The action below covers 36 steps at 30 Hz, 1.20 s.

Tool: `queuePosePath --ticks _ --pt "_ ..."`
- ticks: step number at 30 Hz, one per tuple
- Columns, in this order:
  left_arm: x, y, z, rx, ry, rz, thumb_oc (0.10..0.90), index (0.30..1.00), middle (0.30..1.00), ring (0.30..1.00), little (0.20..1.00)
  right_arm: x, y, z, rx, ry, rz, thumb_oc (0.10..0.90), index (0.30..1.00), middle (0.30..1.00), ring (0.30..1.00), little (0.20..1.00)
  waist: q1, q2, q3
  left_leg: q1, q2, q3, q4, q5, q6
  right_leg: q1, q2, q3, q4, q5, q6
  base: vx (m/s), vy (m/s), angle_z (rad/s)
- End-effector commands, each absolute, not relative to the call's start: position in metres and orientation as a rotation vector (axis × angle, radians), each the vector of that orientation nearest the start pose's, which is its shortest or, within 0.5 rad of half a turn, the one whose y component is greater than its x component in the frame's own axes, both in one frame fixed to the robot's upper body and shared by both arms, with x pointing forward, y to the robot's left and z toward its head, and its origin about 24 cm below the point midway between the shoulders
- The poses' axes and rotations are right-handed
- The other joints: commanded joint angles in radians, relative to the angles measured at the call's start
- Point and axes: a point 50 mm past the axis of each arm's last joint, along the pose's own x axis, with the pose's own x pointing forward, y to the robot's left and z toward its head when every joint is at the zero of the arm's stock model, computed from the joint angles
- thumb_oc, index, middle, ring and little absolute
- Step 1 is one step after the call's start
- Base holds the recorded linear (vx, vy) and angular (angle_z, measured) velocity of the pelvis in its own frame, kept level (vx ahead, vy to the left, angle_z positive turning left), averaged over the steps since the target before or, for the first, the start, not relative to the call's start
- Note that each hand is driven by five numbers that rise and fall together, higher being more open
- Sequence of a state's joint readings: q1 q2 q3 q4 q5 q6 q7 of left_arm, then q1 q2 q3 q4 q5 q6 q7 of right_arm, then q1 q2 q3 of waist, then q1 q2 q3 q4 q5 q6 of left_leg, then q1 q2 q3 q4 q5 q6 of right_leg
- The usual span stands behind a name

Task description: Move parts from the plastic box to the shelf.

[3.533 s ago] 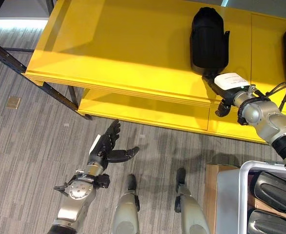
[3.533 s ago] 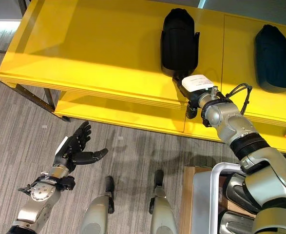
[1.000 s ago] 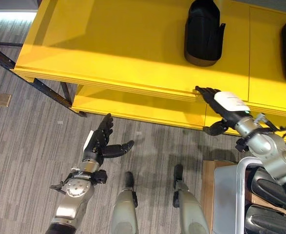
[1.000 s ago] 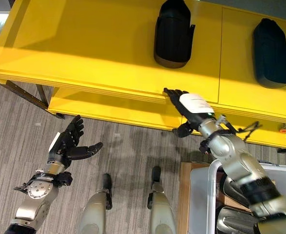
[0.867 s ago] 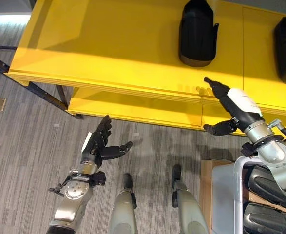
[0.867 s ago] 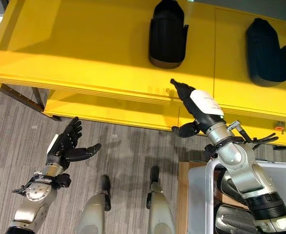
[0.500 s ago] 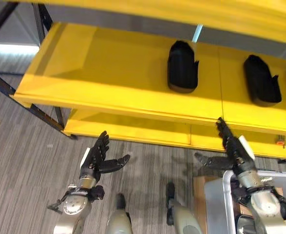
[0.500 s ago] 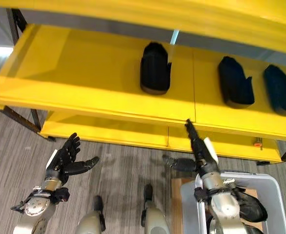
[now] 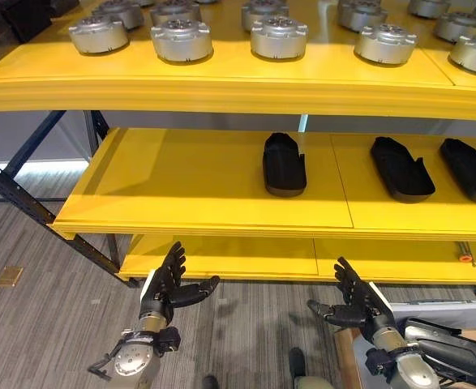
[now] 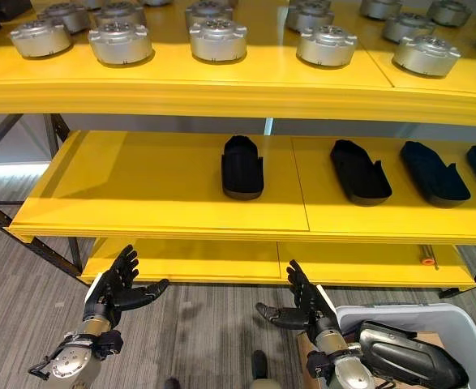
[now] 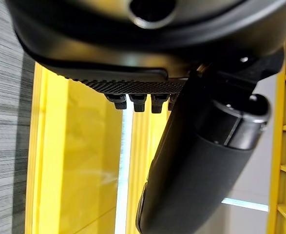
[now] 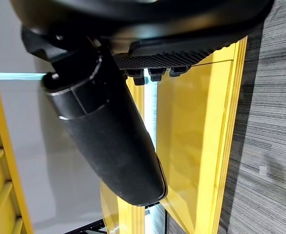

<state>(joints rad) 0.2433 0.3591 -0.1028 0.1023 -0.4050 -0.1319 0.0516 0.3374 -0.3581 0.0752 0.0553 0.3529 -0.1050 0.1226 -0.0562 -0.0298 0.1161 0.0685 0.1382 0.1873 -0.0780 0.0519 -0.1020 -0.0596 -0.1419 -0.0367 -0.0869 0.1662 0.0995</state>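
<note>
**Both hands are empty, so we go back to the box**

Our left hand (image 9: 163, 288) is held up low in front of the yellow shelf (image 9: 181, 186). Its fingers are spread out straight and it holds nothing. Our right hand (image 10: 305, 305) is the same: fingers straight, thumb out to the side, nothing in it.

The plastic box (image 10: 400, 312) sits just beside our right hand, on its outer side. A dark part (image 10: 412, 353) lies in the box, very near that hand. Up past both hands, on the middle board of the shelf, black parts (image 9: 285, 164) lie in a row. The one on the left end is up past the gap between our hands. The others (image 9: 401, 168) are up past our right hand. On the top board stand round silver parts (image 9: 181, 39).

We think the next job is to pick a new part out of the box. To do it well, we should bring the right hand over the dark part, keep the fingers wide until they are around it, then close them snugly. After that we should lift it straight up so it does not bump the box wall. There is bare yellow board up past our left hand, and that looks like a good spot for it.

We cannot see any words or labels to read here.
</note>
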Motion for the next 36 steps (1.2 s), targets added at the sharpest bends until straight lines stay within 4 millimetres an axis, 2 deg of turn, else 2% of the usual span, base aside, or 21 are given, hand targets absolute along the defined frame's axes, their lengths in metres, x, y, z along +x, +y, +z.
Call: queuePosePath --ticks 1,5,6,9,12,13,14,16,17,19,20,21,23,24,26,27,28,29,31,33,36 --pt "0.217 0.217 0.023 0.012 0.002 0.033 0.9 1.0 1.0 1.0 1.0 0.2 -0.205 0.018 0.004 0.05 0.121 0.9 1.0 1.0 1.0 1.0 -0.009 -0.015 -0.055 -0.057 0.052 -0.096 -0.004 -0.028 0.01 0.039 -0.111 -0.02 0.074 -0.115 0.094 0.0 0.097 -0.01" --pt "0.225 0.212 0.031 0.019 -0.035 0.031 0.9 1.0 1.0 1.0 1.0 0.211 -0.194 0.028 0.073 -0.007 0.106 0.9 1.0 1.0 1.0 1.0 -0.003 -0.026 -0.056 -0.055 0.005 -0.099 -0.001 -0.055 0.042 0.023 -0.147 -0.002 0.084 -0.078 0.114 -0.02 0.126 0.0" --pt "0.225 0.212 0.031 0.019 -0.035 0.031 0.9 1.0 1.0 1.0 1.0 0.211 -0.194 0.028 0.073 -0.007 0.106 0.9 1.0 1.0 1.0 1.0 -0.002 -0.026 -0.056 -0.055 0.004 -0.098 -0.001 -0.055 0.042 0.022 -0.148 -0.001 0.084 -0.078 0.115 -0.02 0.164 0.02" --pt "0.227 0.211 0.036 0.051 -0.056 0.025 0.9 1.0 1.0 1.0 1.0 0.211 -0.193 0.029 0.106 -0.015 0.083 0.9 1.0 1.0 1.0 1.0 -0.003 -0.041 -0.05 -0.053 -0.048 -0.096 0.001 -0.077 0.072 0.008 -0.19 0.022 0.105 -0.038 0.135 -0.01 0.181 -0.01" --pt "0.228 0.212 0.038 0.081 -0.063 0.012 0.9 1.0 1.0 1.0 1.0 0.208 -0.196 0.029 0.111 -0.017 0.067 0.9 1.0 1.0 1.0 1.0 -0.007 -0.048 -0.045 -0.057 -0.076 -0.102 0.003 -0.085 0.089 -0.006 -0.211 0.036 0.135 -0.023 0.14 0.0 0.202 0.0" --pt "0.229 0.212 0.039 0.106 -0.065 0.003 0.9 1.0 1.0 1.0 1.0 0.205 -0.197 0.026 0.116 -0.005 0.057 0.9 1.0 1.0 1.0 1.0 -0.017 -0.054 -0.032 -0.057 -0.099 -0.107 0.0 -0.091 0.103 -0.027 -0.224 0.056 0.161 0.01 0.139 -0.01 0.211 0.1" --pt "0.229 0.212 0.039 0.106 -0.065 0.003 0.9 1.0 1.0 1.0 1.0 0.205 -0.197 0.026 0.116 -0.005 0.057 0.9 1.0 1.0 1.0 1.0 -0.016 -0.054 -0.032 -0.058 -0.1 -0.106 0.0 -0.091 0.104 -0.029 -0.225 0.058 0.162 0.01 0.139 -0.02 0.204 0.11" --pt "0.23 0.211 0.038 0.122 -0.061 -0.005 0.9 1.0 1.0 1.0 1.0 0.203 -0.196 0.025 0.106 0.0 0.059 0.9 1.0 1.0 1.0 1.0 -0.022 -0.061 -0.017 -0.063 -0.118 -0.106 -0.003 -0.095 0.113 -0.049 -0.235 0.073 0.157 0.062 0.14 -0.05 0.163 -0.04" --pt "0.231 0.211 0.038 0.137 -0.062 -0.009 0.9 1.0 1.0 1.0 1.0 0.202 -0.195 0.025 0.101 -0.004 0.058 0.9 1.0 1.0 1.0 1.0 -0.026 -0.071 0.001 -0.074 -0.127 -0.087 -0.006 -0.096 0.117 -0.083 -0.239 0.067 0.137 0.133 0.14 -0.08 0.137 -0.28" --pt "0.231 0.213 0.04 0.141 -0.07 -0.006 0.9 1.0 1.0 1.0 1.0 0.203 -0.195 0.026 0.099 -0.009 0.056 0.9 1.0 1.0 1.0 1.0 -0.024 -0.071 0.01 -0.079 -0.123 -0.072 -0.007 -0.096 0.118 -0.105 -0.232 0.048 0.127 0.151 0.141 -0.1 0.088 -0.57" --pt "0.232 0.215 0.041 0.142 -0.074 -0.001 0.9 1.0 1.0 1.0 1.0 0.205 -0.194 0.028 0.1 -0.018 0.055 0.9 1.0 1.0 1.0 1.0 -0.014 -0.065 0.027 -0.081 -0.112 -0.049 -0.008 -0.095 0.118 -0.133 -0.224 -0.025 0.137 0.153 0.142 -0.13 0.141 -0.74" --pt "0.233 0.215 0.042 0.147 -0.077 -0.001 0.9 1.0 1.0 1.0 1.0 0.206 -0.193 0.029 0.106 -0.025 0.055 0.9 1.0 1.0 1.0 1.0 -0.009 -0.055 0.035 -0.086 -0.108 -0.038 -0.008 -0.091 0.122 -0.137 -0.226 -0.087 0.165 0.123 0.137 -0.11 0.193 -0.76" --pt "0.233 0.215 0.042 0.151 -0.074 -0.002 0.9 1.0 1.0 1.0 1.0 0.209 -0.191 0.031 0.103 -0.036 0.071 0.9 1.0 1.0 1.0 1.0 -0.004 -0.037 0.048 -0.083 -0.101 -0.006 -0.009 -0.091 0.135 -0.137 -0.222 -0.166 0.257 0.05 0.115 -0.03 0.256 -1.07" --pt "0.231 0.217 0.041 0.145 -0.066 0.012 0.9 1.0 1.0 1.0 1.0 0.21 -0.189 0.032 0.101 -0.04 0.089 0.9 1.0 1.0 1.0 1.0 0.019 -0.025 0.052 -0.063 -0.1 0.025 -0.007 -0.118 0.147 -0.121 -0.221 -0.231 0.379 -0.043 0.103 0.03 0.255 -1.02" --pt "0.227 0.219 0.039 0.119 -0.055 0.026 0.9 1.0 1.0 1.0 1.0 0.214 -0.182 0.033 0.111 -0.04 0.123 0.9 1.0 1.0 1.0 1.0 0.045 -0.028 0.05 -0.044 -0.107 0.083 -0.005 -0.129 0.163 -0.093 -0.214 -0.266 0.45 -0.097 0.092 0.0 0.14 -1.01" --pt "0.227 0.219 0.039 0.119 -0.055 0.026 0.9 1.0 1.0 1.0 1.0 0.214 -0.182 0.033 0.111 -0.04 0.123 0.9 1.0 1.0 1.0 1.0 0.047 -0.029 0.05 -0.043 -0.107 0.085 -0.005 -0.13 0.162 -0.095 -0.215 -0.264 0.453 -0.098 0.092 -0.03 0.021 -1.16" --pt "0.226 0.219 0.039 0.11 -0.053 0.034 0.9 1.0 1.0 1.0 1.0 0.216 -0.179 0.034 0.113 -0.043 0.136 0.9 1.0 1.0 1.0 1.0 0.056 -0.032 0.047 -0.04 -0.106 0.106 -0.002 -0.132 0.16 -0.08 -0.215 -0.285 0.434 -0.105 0.093 0.02 -0.071 -1.08" --pt "0.223 0.222 0.036 0.09 -0.041 0.051 0.9 1.0 1.0 1.0 1.0 0.218 -0.176 0.035 0.113 -0.046 0.15 0.9 1.0 1.0 1.0 1.0 0.071 -0.039 0.044 -0.025 -0.105 0.139 -0.001 -0.137 0.153 -0.052 -0.213 -0.323 0.362 -0.093 0.099 0.02 -0.07 -0.98" --pt "0.22 0.223 0.033 0.082 -0.026 0.059 0.9 1.0 1.0 1.0 1.0 0.217 -0.176 0.035 0.116 -0.043 0.152 0.9 1.0 1.0 1.0 1.0 0.075 -0.04 0.04 -0.018 -0.104 0.148 0.0 -0.138 0.151 -0.034 -0.208 -0.334 0.331 -0.092 0.101 0.06 -0.116 -0.67" --pt "0.213 0.223 0.025 0.044 0.006 0.072 0.9 1.0 1.0 1.0 1.0 0.213 -0.18 0.033 0.107 -0.03 0.151 0.9 1.0 1.0 1.0 1.0 0.064 -0.042 0.015 -0.015 -0.075 0.175 0.02 -0.134 0.124 0.037 -0.156 -0.334 0.188 -0.111 0.095 0.09 -0.228 -0.48" --pt "0.211 0.221 0.024 0.022 0.008 0.07 0.9 1.0 1.0 1.0 1.0 0.212 -0.184 0.035 0.1 -0.037 0.14 0.9 1.0 1.0 1.0 1.0 0.056 -0.036 0.004 -0.017 -0.048 0.195 0.029 -0.124 0.106 0.05 -0.133 -0.328 0.143 -0.113 0.089 0.06 -0.159 -0.48"
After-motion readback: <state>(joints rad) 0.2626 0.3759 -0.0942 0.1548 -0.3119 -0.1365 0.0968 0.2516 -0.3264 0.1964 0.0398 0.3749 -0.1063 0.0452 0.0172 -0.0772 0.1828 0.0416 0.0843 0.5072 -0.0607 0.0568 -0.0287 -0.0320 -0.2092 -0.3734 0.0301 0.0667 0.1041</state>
